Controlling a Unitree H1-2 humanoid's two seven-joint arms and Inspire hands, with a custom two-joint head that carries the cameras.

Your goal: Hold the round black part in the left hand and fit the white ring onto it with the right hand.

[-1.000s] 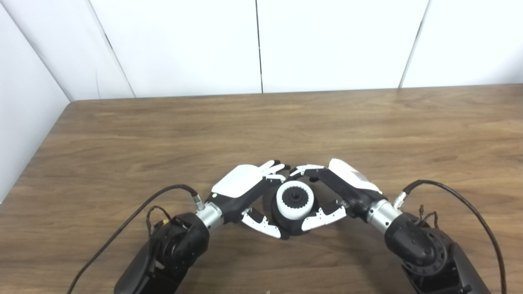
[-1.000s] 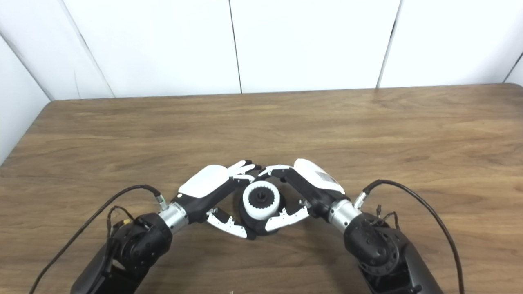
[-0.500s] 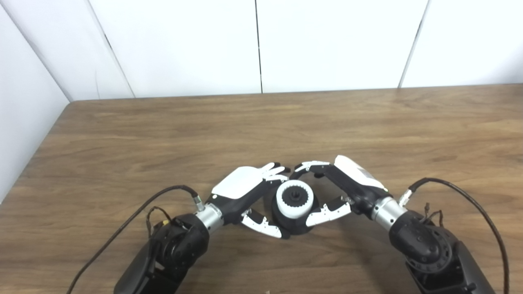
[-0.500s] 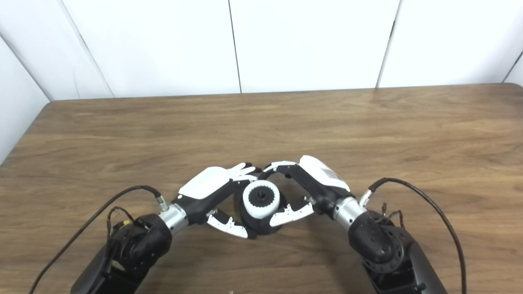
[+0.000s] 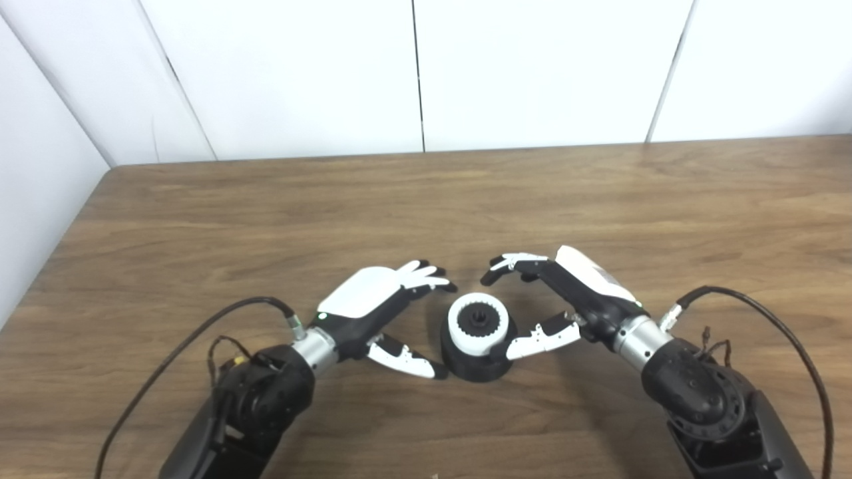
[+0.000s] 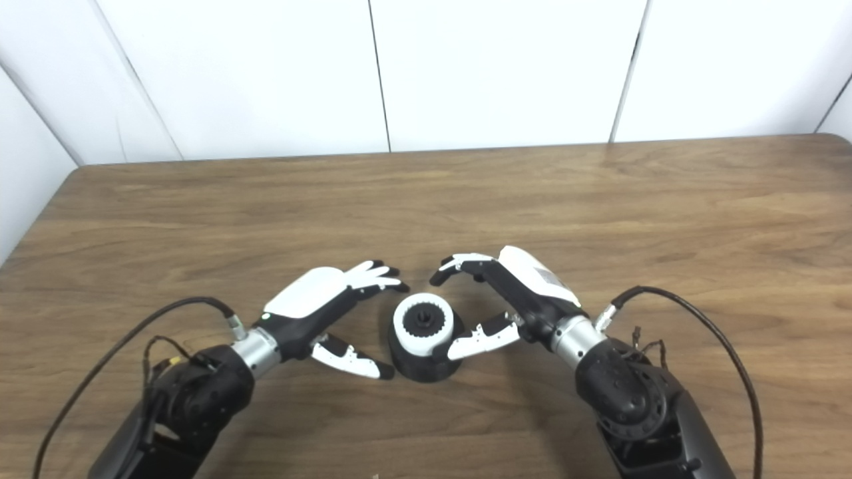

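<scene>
With white ring (image 5: 477, 324) seated atop round black part (image 5: 476, 360) at lower centre of frame, I judge fit done | left robot hand (image 5: 385, 307) wide, empty | right robot hand (image 5: 566, 299) part open, empty | part rests on counter (image 5: 266, 213) | left: pull clear.

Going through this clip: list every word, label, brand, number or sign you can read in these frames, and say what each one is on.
No text can be read here.
The back of the right hand carries a small grey label: too blurred to read.
The left hand, the white ring, the round black part and the table show no marking.
</scene>
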